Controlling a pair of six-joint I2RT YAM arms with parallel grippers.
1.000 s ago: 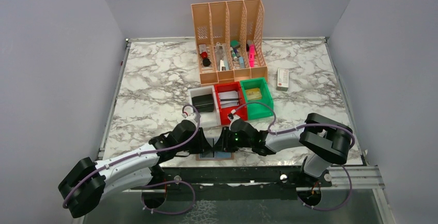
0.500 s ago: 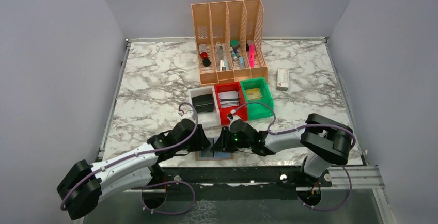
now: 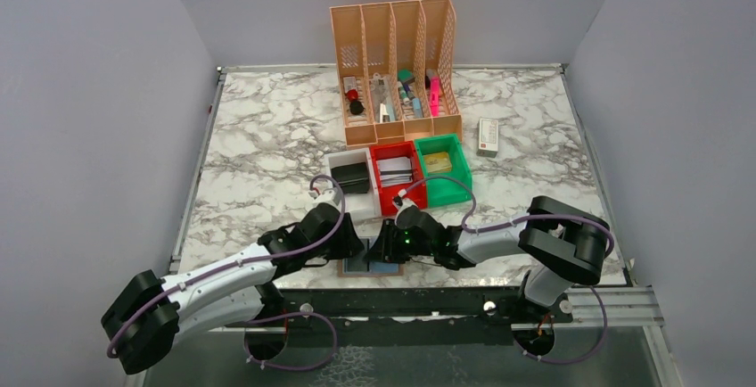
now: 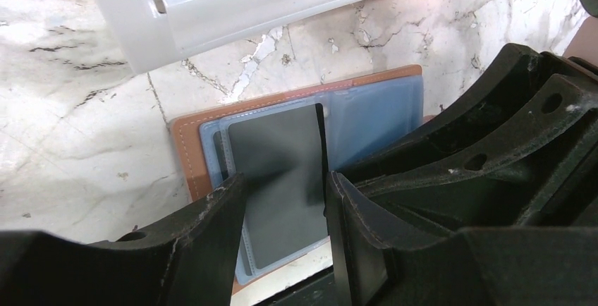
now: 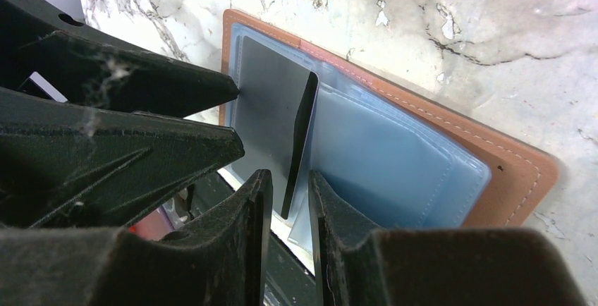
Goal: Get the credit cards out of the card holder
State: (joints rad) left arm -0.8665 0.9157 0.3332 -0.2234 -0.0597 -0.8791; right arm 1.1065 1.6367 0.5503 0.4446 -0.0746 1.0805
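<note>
The brown card holder lies open at the table's near edge, its blue plastic sleeves facing up. One dark credit card lies in the left sleeve. Its inner edge stands raised along the middle fold. My left gripper hovers open over the card, touching nothing. My right gripper straddles the near end of the card's raised edge and a loose sleeve flap. Its jaws stand narrowly apart, and daylight shows between the card and one finger. From above, both grippers meet over the holder.
A white bin with a black case, a red bin and a green bin stand just beyond the holder. An orange file rack stands at the back, with a small white box to its right. The table's front rail runs beside the holder.
My left gripper's jaws have widened, and that arm has shifted slightly. The right arm and the holder have stayed put.
</note>
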